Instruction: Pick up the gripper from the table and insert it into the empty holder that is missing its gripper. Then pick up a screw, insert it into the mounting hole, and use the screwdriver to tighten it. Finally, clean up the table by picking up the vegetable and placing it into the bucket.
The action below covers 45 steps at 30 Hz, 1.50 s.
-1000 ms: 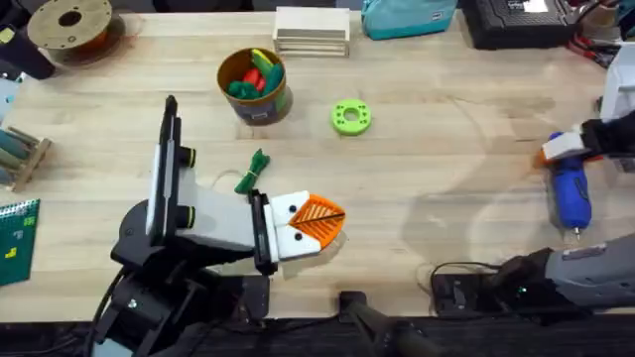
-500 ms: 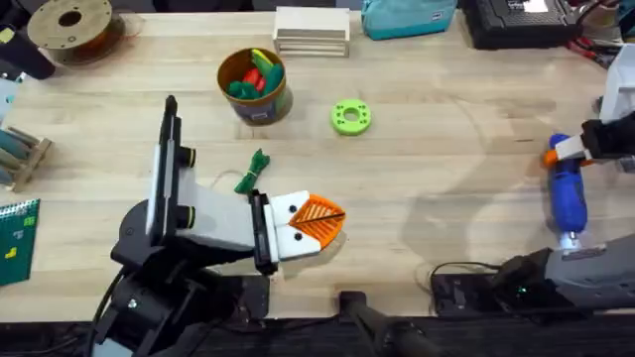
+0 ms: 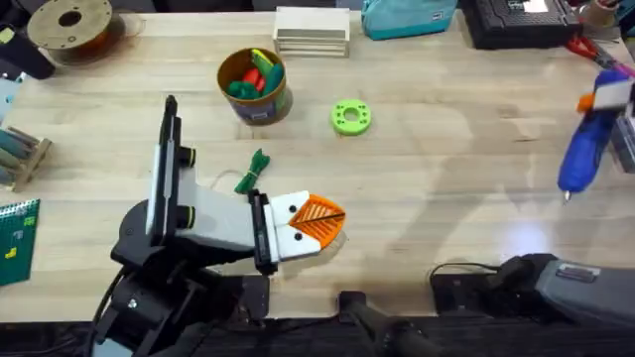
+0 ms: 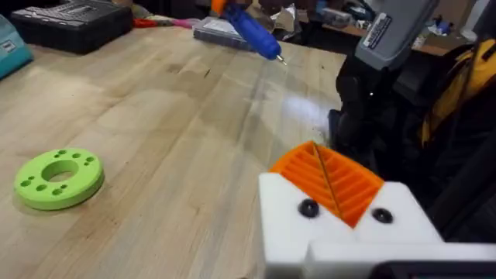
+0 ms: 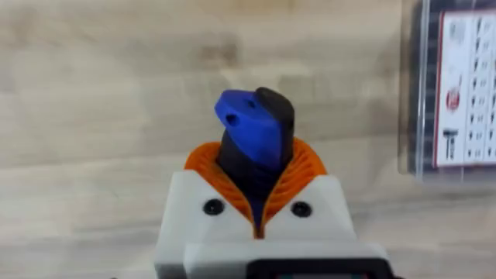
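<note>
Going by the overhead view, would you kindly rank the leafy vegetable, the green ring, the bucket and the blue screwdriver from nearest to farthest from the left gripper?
1. Leafy vegetable, just up and left of the left gripper.
2. Green ring, farther up the table, slightly right.
3. Bucket, up and left, holding toy vegetables.
4. Blue screwdriver, at the far right edge, held in the right gripper.

Sitting on the counter [image 3: 437, 129]: one bucket [image 3: 254, 85] holding a few toy veggies, one leafy vegetable [image 3: 253, 173], one lime-green ring [image 3: 350, 117], one filament spool [image 3: 69, 24], one blue screwdriver [image 3: 585, 151] hanging at the right.
</note>
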Tool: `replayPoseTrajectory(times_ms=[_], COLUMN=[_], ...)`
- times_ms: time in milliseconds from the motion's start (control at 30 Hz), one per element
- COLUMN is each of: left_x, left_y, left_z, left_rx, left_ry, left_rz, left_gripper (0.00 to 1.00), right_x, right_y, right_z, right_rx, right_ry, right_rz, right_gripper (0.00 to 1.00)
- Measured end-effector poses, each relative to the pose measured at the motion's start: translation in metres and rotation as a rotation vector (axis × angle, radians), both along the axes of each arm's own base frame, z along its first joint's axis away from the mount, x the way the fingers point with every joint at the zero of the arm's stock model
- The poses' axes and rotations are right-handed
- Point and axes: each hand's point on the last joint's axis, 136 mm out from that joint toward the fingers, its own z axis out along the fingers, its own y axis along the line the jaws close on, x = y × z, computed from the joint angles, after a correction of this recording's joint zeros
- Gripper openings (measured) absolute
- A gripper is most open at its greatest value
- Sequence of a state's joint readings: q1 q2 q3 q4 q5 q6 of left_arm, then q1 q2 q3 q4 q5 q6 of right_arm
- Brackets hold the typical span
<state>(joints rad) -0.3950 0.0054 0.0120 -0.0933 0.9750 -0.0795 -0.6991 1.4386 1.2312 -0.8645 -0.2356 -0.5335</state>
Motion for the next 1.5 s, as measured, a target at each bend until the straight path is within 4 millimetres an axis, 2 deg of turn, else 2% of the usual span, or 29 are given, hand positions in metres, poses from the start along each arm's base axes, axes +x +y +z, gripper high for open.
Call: replayPoseTrajectory(times_ms=[133,300,433,633,833,967,1167,1200,1300,1333,1500], left_x=[0.0,0.0,0.0,0.0,0.0,0.0,0.0,0.0,0.0,0.0,0.0], left_y=[0.0,0.0,0.0,0.0,0.0,0.0,0.0,0.0,0.0,0.0,0.0], left_z=[0.0,0.0,0.0,0.0,0.0,0.0,0.0,0.0,0.0,0.0,0.0], left_rx=[0.0,0.0,0.0,0.0,0.0,0.0,0.0,0.0,0.0,0.0,0.0], left_ry=[0.0,0.0,0.0,0.0,0.0,0.0,0.0,0.0,0.0,0.0,0.0], left_rz=[0.0,0.0,0.0,0.0,0.0,0.0,0.0,0.0,0.0,0.0,0.0], left_gripper=[0.013,0.013,0.013,0.013,0.013,0.013,0.013,0.013,0.013,0.013,0.013], right_x=[0.016,0.032,0.036,0.03,0.03,0.03,0.008,-0.011,-0.027,-0.043,-0.072], right_y=[0.029,0.072,0.105,0.143,0.19,0.232,0.299,0.334,0.364,0.388,0.413], right_z=[0.04,0.07,0.083,0.095,0.118,0.141,0.172,0.18,0.186,0.196,0.218], right_rx=[0.02,0.072,0.13,0.167,0.181,0.245,0.453,0.579,0.675,0.742,0.831], right_ry=[-0.16,-0.289,-0.361,-0.512,-0.755,-0.95,-1.162,-1.175,-1.169,-1.196,-1.269], right_rz=[0.044,0.164,0.261,0.371,0.486,0.586,0.749,0.831,0.897,0.954,1.025], right_gripper=[0.031,0.031,0.031,0.031,0.031,0.031,0.031,0.031,0.031,0.031,0.031])
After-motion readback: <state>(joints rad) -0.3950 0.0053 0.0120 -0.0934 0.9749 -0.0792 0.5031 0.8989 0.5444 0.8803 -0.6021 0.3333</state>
